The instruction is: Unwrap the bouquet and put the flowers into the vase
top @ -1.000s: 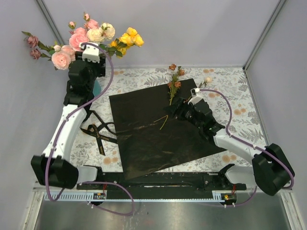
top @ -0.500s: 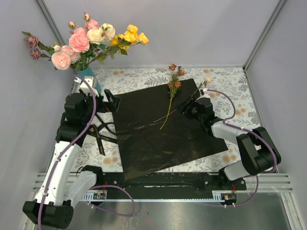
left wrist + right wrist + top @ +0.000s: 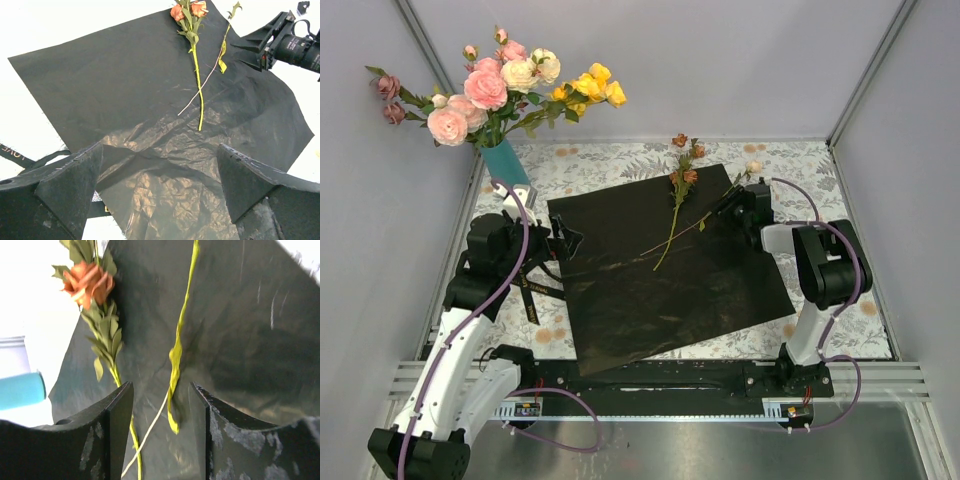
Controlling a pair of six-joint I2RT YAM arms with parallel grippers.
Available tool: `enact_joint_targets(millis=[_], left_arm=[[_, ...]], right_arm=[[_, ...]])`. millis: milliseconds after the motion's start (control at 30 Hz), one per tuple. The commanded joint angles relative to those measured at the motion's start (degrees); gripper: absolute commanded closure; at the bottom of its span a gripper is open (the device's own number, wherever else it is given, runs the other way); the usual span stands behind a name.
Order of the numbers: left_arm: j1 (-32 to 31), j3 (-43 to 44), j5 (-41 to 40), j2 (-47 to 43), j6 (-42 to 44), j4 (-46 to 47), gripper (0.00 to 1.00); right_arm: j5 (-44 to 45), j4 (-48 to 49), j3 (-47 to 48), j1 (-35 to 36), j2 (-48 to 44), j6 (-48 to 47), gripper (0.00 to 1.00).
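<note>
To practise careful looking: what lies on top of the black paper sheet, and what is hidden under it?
Two stems lie on the black paper: a leafy rose stem and a thinner yellowish stem. The paper covers the tablecloth; anything else beneath is hidden.

Near half of paper (image 3: 660,300) is open for approach. Two loose stems (image 3: 672,225) cross its far part, one between the right gripper (image 3: 723,208) jaws. Vase (image 3: 507,163) and its blooms block the far-left corner; ribbon (image 3: 528,290) clutters the left edge.

One vase (image 3: 506,162) stands far left, holding one bunch of flowers (image 3: 485,85). Two loose stems lie on one black paper sheet (image 3: 650,290): one orange-bloomed (image 3: 189,25), one thinner (image 3: 221,65). One ribbon (image 3: 528,290) lies left of it
</note>
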Motion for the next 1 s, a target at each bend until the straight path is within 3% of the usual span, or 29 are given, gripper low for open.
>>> enact_joint_targets(millis=[0,667,833,967], left_arm=[[-0.2,0.9,2.4,-0.6,-1.0,2.0,0.01],[-0.2,0.9,0.1,-1.5,-1.0,2.0,0.01],[-0.2,0.8,-0.3,-2.2,-0.7,2.0,0.01],[-0.2,0.7,-1.8,-2.2,-0.7,1.7,0.01]], right_arm=[[0.7,0.3,6.2,-1.9,4.0,1.9,0.43],[1.5,-8.3,17.3,-2.0,13.2,6.2,0.46],[-0.7,-5.3,18.2,-2.0,15.0,6.5,0.55],[-1.8,-1.9,17.6,-2.1,15.7,7.7,0.68]])
